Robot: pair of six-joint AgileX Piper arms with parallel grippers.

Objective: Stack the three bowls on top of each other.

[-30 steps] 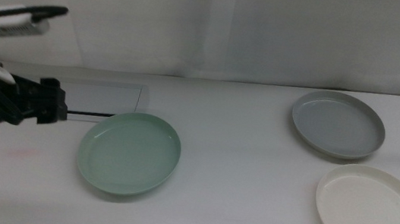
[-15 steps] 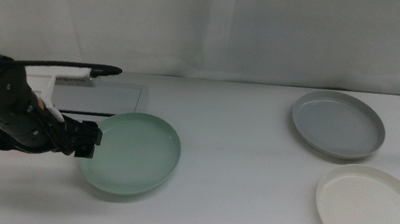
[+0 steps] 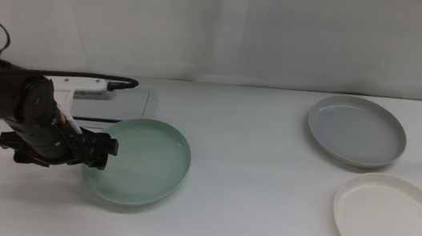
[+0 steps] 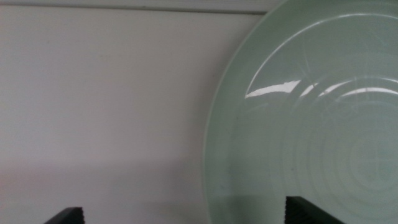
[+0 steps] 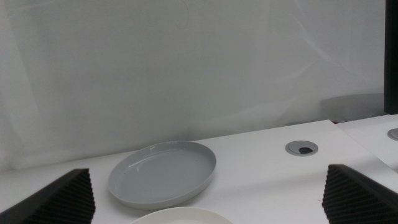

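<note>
The mint green bowl [image 3: 141, 162] sits left of centre on the table. My left gripper [image 3: 105, 148] is low at its left rim. In the left wrist view the left gripper [image 4: 186, 214] is open, and the green bowl's [image 4: 311, 124] rim lies between the two jaw tips. The light grey bowl [image 3: 357, 130] sits at the back right and the white bowl [image 3: 393, 225] at the front right, apart from each other. My right gripper [image 5: 205, 186] is open and empty. It is out of the middle view and faces the grey bowl [image 5: 163, 173] and the white bowl's edge [image 5: 180, 216].
A flat white rectangular panel [image 3: 108, 102] lies behind the green bowl, under the left arm. A white curtain backs the table. A round cable hole [image 5: 301, 147] is in the table near the grey bowl.
My left arm has swung in from the left and come down, bringing its gripper to the green bowl's left rim. The bowls have not moved.
</note>
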